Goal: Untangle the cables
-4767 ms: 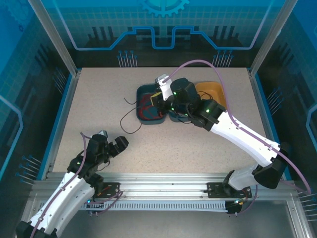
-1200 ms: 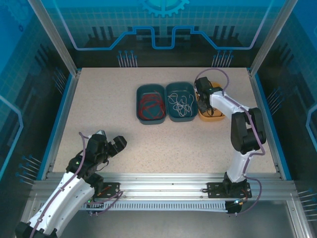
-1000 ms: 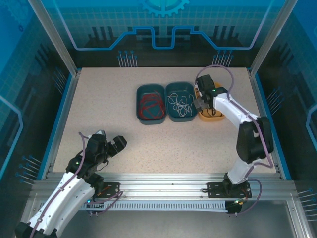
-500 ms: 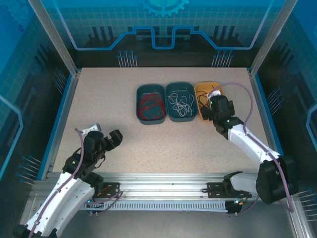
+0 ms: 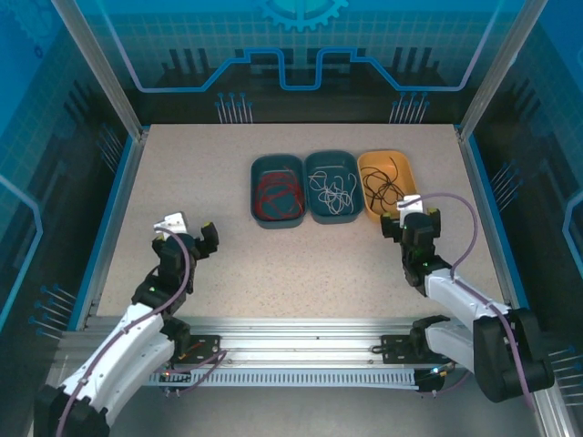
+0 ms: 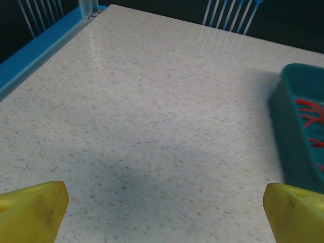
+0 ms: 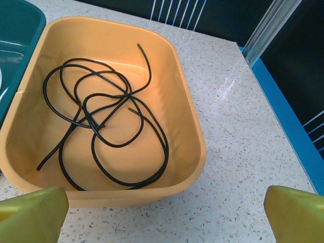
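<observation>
Parking is judged the remaining step: red cables (image 5: 278, 194), white cables (image 5: 332, 191), black cables (image 7: 93, 124) lie separated; left fingers (image 6: 30, 210) and right fingers (image 7: 30, 210), spread empty, should be held clear.

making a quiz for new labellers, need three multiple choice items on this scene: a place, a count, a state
1. Where does the black cable lie? A in the orange tray B on the bare table C on an arm
2. How many trays stand on the table? A two B three C four
3. The right end effector is: A shut on a cable B open, empty C shut, empty
1 A, its loops lie inside that tray. 2 B, left teal tray, middle teal tray and the orange one. 3 B, its yellow fingertips stand wide apart, nothing between.
</observation>
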